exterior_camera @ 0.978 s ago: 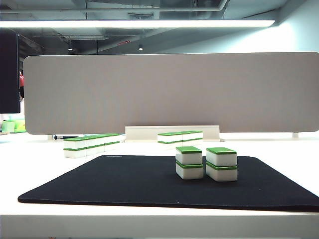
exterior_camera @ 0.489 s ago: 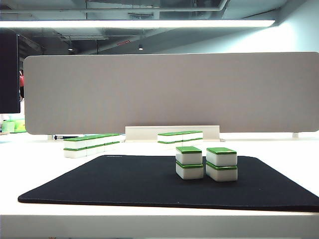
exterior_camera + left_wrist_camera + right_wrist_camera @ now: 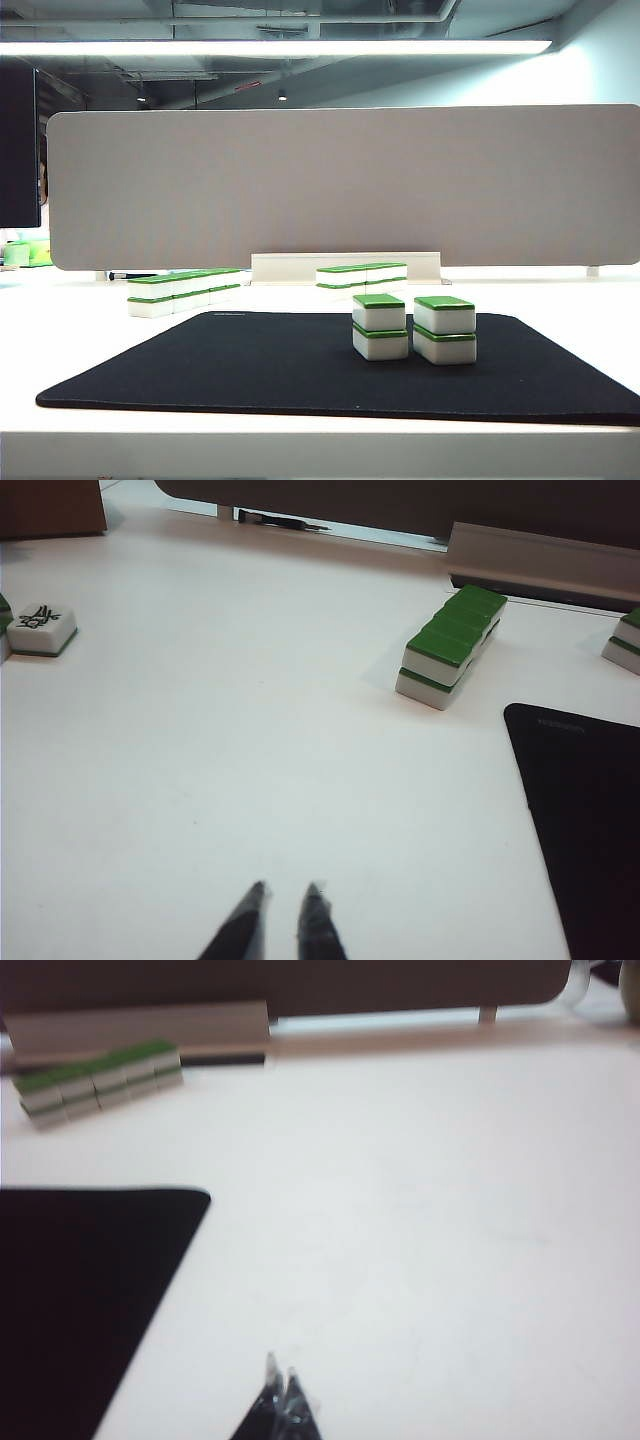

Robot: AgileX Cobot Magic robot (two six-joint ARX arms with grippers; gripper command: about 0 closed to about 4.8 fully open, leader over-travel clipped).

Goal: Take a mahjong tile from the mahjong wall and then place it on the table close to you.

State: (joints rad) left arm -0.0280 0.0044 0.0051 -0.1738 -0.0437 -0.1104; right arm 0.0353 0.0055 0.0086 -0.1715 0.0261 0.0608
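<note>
A: Biggest first?

B: White table (image 3: 80,300), wide and flat, with grey divider panel (image 3: 340,185) upright along the far edge. Next, black mat (image 3: 250,365) spread over the middle of the table.

A: And the mahjong wall?

B: Mahjong wall (image 3: 185,290) on bare table off the mat, at about ten o'clock from the mat's centre in the exterior view. Small white blocks with glossy green tops, stacked two high, packed end to end in one straight row. Looks whole, no gap.

A: Other tiles?

B: Shorter row (image 3: 362,276) of like tiles at about twelve o'clock, just behind the mat's far edge. Two separate stacks on the mat at about three o'clock, near stack (image 3: 380,327) and right stack (image 3: 445,330), each two high, close but apart. One single tile (image 3: 42,628) face up, well away from the wall, seen only from the left wrist.

A: Grippers?

B: Left gripper (image 3: 285,905) low over bare table beside the mat's left edge, the wall well beyond its tips; fingers nearly together, grasping nothing. Right gripper (image 3: 280,1375) over bare table off the mat's right side, blurred, tips pinched together, empty. Neither visible in the exterior view.
</note>
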